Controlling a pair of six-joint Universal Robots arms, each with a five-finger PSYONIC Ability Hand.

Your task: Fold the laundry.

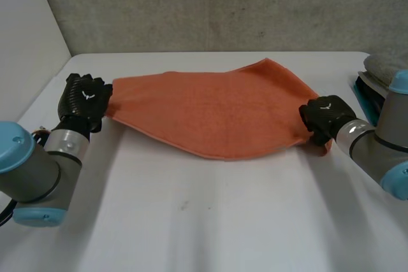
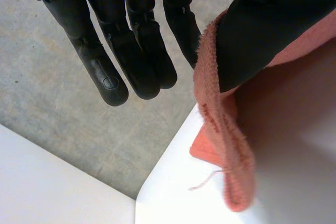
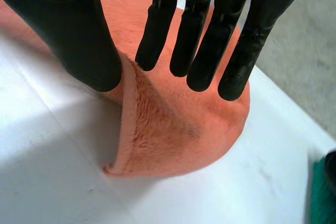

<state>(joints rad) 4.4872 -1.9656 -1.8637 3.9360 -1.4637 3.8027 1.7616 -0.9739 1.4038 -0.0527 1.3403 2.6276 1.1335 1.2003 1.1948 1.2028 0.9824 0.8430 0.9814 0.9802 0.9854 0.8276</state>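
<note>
An orange towel [image 1: 210, 109] lies spread across the white table [image 1: 191, 221], stretched between both hands. My left hand [image 1: 84, 100] holds its left end. In the left wrist view the towel's edge [image 2: 220, 129] wraps over the thumb [image 2: 262, 30] and hangs above the table, while the fingers [image 2: 131, 61] stay straight beside it. My right hand [image 1: 325, 116] is at the towel's right end. In the right wrist view its fingers [image 3: 205, 35] are straight and spread apart from the thumb [image 3: 68, 30], over a raised fold of towel [image 3: 178, 129] on the table.
A grey folded cloth [image 1: 382, 68] sits on a teal thing at the table's far right, close behind my right arm. A teal edge [image 3: 320, 198] lies beyond the right hand's fingertips. The table's back left corner [image 2: 157, 182] is beyond the left hand.
</note>
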